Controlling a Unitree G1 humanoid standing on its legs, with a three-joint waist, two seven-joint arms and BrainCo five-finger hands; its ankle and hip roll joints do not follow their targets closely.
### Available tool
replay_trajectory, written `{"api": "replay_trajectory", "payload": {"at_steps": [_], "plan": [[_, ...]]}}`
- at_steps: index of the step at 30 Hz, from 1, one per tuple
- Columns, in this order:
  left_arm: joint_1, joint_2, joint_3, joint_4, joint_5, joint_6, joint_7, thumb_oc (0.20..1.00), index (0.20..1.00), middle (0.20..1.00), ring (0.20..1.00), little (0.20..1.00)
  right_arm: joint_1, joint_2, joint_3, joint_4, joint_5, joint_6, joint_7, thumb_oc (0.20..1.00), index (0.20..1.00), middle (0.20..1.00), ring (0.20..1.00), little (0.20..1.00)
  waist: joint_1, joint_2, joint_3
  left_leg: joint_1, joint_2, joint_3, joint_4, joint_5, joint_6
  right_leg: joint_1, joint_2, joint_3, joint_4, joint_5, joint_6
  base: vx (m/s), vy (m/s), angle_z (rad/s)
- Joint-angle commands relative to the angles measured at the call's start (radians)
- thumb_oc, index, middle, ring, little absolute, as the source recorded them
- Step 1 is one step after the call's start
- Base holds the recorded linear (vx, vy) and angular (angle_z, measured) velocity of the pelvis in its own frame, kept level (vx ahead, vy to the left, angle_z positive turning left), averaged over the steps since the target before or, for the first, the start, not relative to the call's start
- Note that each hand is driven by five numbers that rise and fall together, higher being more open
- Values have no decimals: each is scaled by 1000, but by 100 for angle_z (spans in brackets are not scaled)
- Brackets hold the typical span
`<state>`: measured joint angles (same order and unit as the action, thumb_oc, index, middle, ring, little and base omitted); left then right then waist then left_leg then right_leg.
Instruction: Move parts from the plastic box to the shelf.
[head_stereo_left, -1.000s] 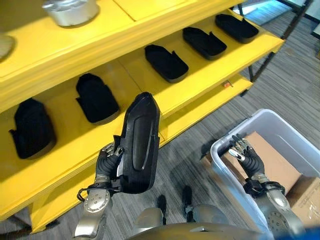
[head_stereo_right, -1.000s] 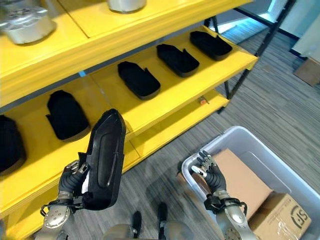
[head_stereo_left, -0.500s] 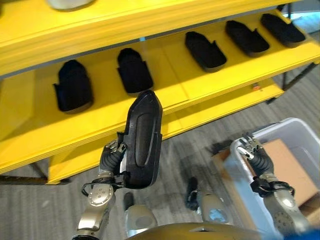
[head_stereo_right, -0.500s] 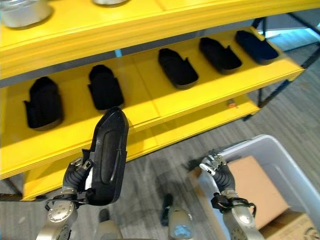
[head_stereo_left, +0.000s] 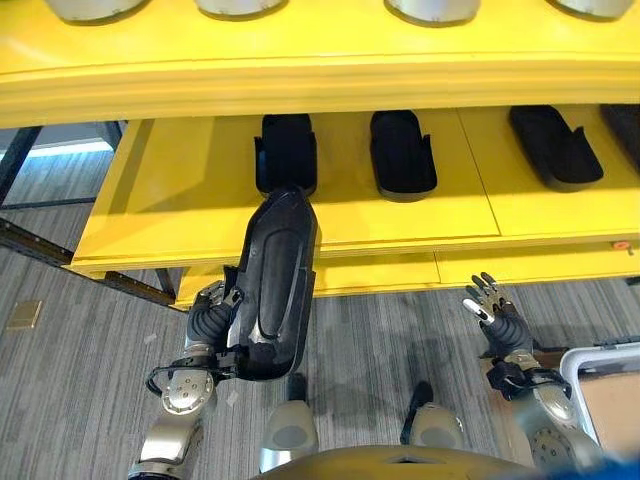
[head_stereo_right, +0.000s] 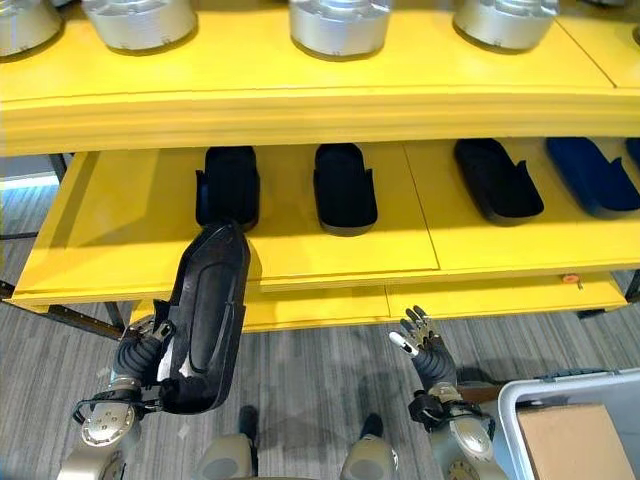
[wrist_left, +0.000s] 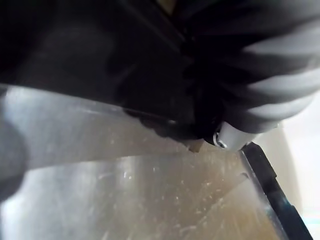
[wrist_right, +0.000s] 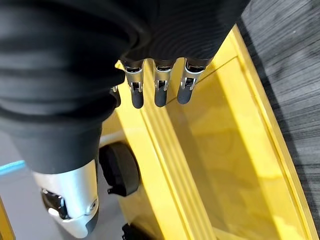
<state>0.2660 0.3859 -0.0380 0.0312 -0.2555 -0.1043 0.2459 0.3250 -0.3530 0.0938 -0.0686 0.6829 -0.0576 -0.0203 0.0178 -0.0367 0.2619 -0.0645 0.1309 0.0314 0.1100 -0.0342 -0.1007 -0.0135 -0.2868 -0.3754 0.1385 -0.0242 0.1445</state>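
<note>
- Left hand (head_stereo_left: 210, 325) is clenched round a long black part (head_stereo_left: 275, 280), held upright in front of the yellow shelf (head_stereo_left: 180, 215), its top reaching in over the shelf's near edge.
- Middle shelf level carries a row of black parts (head_stereo_left: 402, 152).
- Right hand (head_stereo_left: 497, 320) is released, fingers straight, holding nothing, above the grey floor (head_stereo_left: 70, 340).
- Plastic box (head_stereo_right: 520, 395) sits at near right, holding a brown carton (head_stereo_right: 565, 435).

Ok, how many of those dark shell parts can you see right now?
5 dark parts: one held in the left hand, its fingers round it, and four in a row on the middle shelf. A sliver at the right edge may be another.
</note>
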Motion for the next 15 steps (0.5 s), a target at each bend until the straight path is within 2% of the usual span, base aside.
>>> {"api": "replay_trajectory", "payload": {"at_steps": [1,2,5,6,7,8,9,10,11,12,13,14,15], "plan": [[-10,27,32,-96,-13,-68,3,200,200,200,200,200,-9,-16,-6,-62,-2,-38,13,1000,1000,1000,1000,1000,-10,-9,-32,-69,-13,-20,82,-45,18,81,-53,8,-28,7,33,88,316,18],[-14,38,35,-97,-7,-68,5,200,200,200,200,200,-14,-3,-3,-61,3,-37,15,1000,1000,1000,1000,1000,-9,-18,-41,-84,-51,-10,104,-68,42,79,-82,16,-47,82,49,71,318,17],[-24,47,33,-96,-13,-69,8,200,200,200,200,200,-26,18,17,-44,1,-33,17,1000,1000,1000,1000,1000,-16,-17,-50,-72,-97,9,68,-71,82,41,-116,46,-34,190,50,60,375,11],[-26,48,33,-98,-17,-72,9,200,200,200,200,200,-36,20,29,-40,-6,-31,17,1000,1000,1000,1000,1000,-19,-11,-51,-64,-105,20,47,-65,95,20,-125,43,-24,216,48,47,372,4],[-27,49,37,-97,-11,-72,11,200,200,200,200,200,-47,22,39,-35,-8,-31,19,1000,1000,1000,1000,1000,-16,3,-46,-45,-103,37,25,-61,104,1,-122,37,6,200,39,29,257,-10],[-27,49,37,-97,-11,-72,11,200,200,200,200,200,-47,22,39,-35,-8,-31,19,1000,1000,1000,1000,1000,-15,3,-46,-44,-103,39,23,-61,104,-1,-122,39,7,199,39,49,412,-24],[-21,42,37,-94,-5,-75,7,200,200,200,200,200,-51,23,50,-30,-6,-26,32,1000,1000,1000,1000,1000,-37,26,-46,-6,-108,47,-48,-35,125,-42,-19,96,108,87,4,35,272,-34],[-21,42,37,-94,-5,-75,7,200,200,200,200,200,-50,23,50,-30,-6,-26,32,1000,1000,1000,1000,1000,-34,26,-46,-4,-107,50,-51,-34,124,-46,-20,100,115,83,3,67,334,-39],[-17,40,37,-93,-8,-74,1,200,200,200,200,200,-50,21,52,-27,-4,-23,39,1000,1000,1000,1000,1000,-43,30,-47,17,-112,45,-81,-25,127,-68,52,141,130,24,-11,66,119,-24],[-11,36,34,-91,-10,-71,-7,200,200,200,200,200,-49,17,53,-26,5,-23,47,1000,1000,1000,1000,1000,-54,29,-50,31,-116,37,-108,-5,128,-94,149,175,146,-34,-30,117,186,-21],[13,31,41,-96,-6,-63,-20,200,200,200,200,200,-40,12,60,-25,25,-19,56,1000,1000,1000,1000,1000,-55,12,-52,60,-136,37,-149,13,126,-104,243,154,117,-69,-50,113,146,-10],[16,28,42,-98,-7,-59,-28,200,200,200,200,200,-42,9,64,-20,26,-17,57,1000,1000,1000,1000,1000,-56,7,-53,71,-147,34,-157,15,124,-103,270,153,96,-82,-59,100,100,-9],[17,21,44,-97,-5,-61,-27,200,200,200,200,200,-49,0,71,-20,20,-18,57,1000,1000,1000,1000,1000,-61,-5,-55,70,-165,21,-155,20,123,-96,317,209,6,-70,-77,74,60,15]]}}
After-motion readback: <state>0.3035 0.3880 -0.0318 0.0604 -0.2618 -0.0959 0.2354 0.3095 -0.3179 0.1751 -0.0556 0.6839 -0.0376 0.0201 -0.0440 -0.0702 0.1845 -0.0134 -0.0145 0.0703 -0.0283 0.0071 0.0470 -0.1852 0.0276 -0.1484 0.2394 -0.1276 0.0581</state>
